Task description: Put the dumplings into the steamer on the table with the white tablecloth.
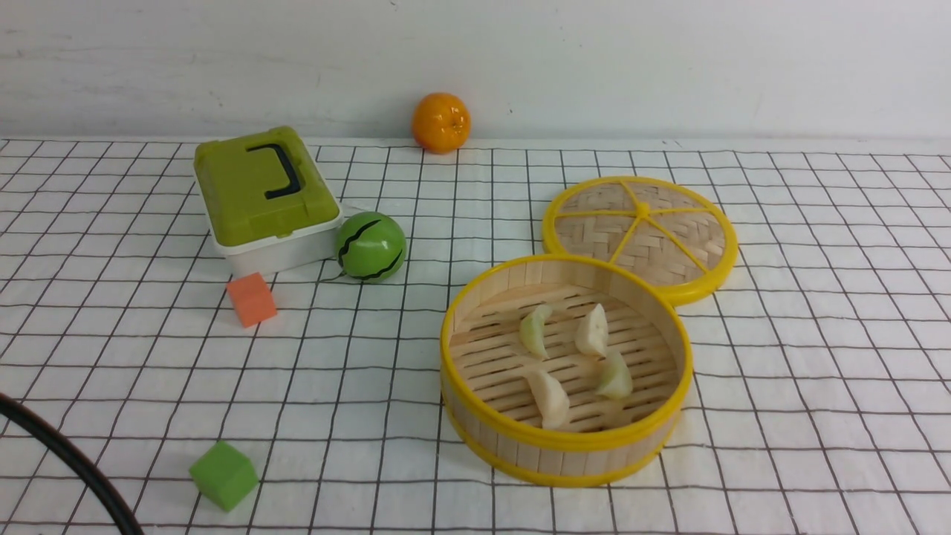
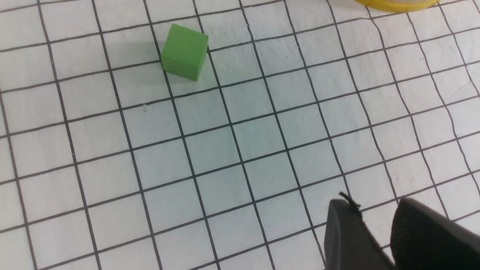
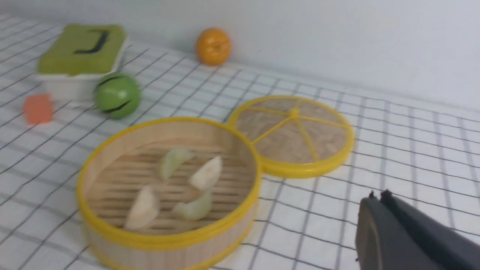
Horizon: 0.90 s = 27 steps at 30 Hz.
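The steamer (image 1: 566, 441), a round bamboo basket with yellow rims, stands on the white tablecloth (image 1: 356, 386) that covers the table, right of centre. Several pale dumplings lie on its slatted floor, among them a greenish one (image 1: 535, 331) and a cream one (image 1: 550, 398). The right wrist view shows the same steamer (image 3: 168, 240) with dumplings (image 3: 206, 174) inside. My right gripper (image 3: 377, 197) hangs over bare cloth beside the steamer, jaws pressed together and empty. My left gripper (image 2: 375, 204) is open over bare cloth, with nothing between its fingers. Neither gripper appears in the front view.
The flat woven lid (image 1: 640, 236) lies behind the steamer, touching it. At the back left are a green-lidded box (image 1: 260, 193), a green ball (image 1: 370, 247), an orange cube (image 1: 252, 299) and an orange (image 1: 441, 122). A green cube (image 1: 223, 475) and black cable (image 1: 67, 461) sit front left.
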Available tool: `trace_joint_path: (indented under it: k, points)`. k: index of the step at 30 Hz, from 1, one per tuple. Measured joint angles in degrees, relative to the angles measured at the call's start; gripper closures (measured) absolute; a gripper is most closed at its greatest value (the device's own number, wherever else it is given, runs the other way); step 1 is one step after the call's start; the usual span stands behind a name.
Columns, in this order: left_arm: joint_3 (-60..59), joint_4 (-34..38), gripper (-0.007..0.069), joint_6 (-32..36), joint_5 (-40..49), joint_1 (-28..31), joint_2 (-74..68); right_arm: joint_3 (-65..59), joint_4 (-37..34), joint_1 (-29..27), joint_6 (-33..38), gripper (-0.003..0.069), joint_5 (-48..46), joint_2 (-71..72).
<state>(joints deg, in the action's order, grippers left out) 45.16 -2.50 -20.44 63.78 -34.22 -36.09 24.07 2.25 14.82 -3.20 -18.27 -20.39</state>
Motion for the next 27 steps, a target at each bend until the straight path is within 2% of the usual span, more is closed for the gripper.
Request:
trace_joint_path:
  k: [5, 10, 15, 27]
  points:
    - [0.0, 0.0, 0.0442, 0.0, 0.0, 0.0, 0.0, -12.8, 4.0, -10.0, -5.8, 0.0682, 6.3, 11.2]
    - [0.0, -0.1, 0.0442, 0.0, 0.0, 0.0, 0.0, -22.0, 3.8, -14.1, -6.6, 0.0682, 7.5, 18.3]
    - [0.0, -0.1, 0.0442, 0.0, 0.0, 0.0, 0.0, -25.5, 2.6, -14.5, -6.8, 0.0682, 6.7, 20.9]
    - [0.0, -0.1, 0.0426, 0.0, 0.0, 0.0, 0.0, -25.4, 2.4, -14.6, -6.8, 0.0682, -2.6, 21.0]
